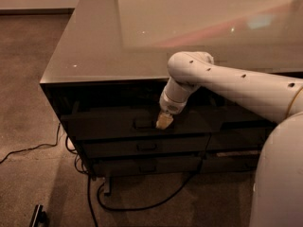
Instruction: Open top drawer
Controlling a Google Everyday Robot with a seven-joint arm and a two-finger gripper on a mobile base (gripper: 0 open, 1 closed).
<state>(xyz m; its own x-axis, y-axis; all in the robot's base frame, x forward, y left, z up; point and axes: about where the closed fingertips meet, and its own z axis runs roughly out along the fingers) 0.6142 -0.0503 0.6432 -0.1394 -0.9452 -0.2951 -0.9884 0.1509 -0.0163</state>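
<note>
The top drawer [104, 124] is a wide dark front just under the grey tabletop, with a small loop handle [142, 123] at its centre. The front sits close to the cabinet, and I see no inner tray. My gripper [164, 121] hangs from the white arm [227, 82] and rests against the drawer front, just right of the handle. I cannot tell whether it touches the handle.
Two shallower dark drawers [147, 147] lie below the top one. The glossy tabletop [142, 27] overhangs the cabinet. Black cables [142, 205] trail over the floor under and left of the cabinet. A small dark object [38, 216] lies at the lower left.
</note>
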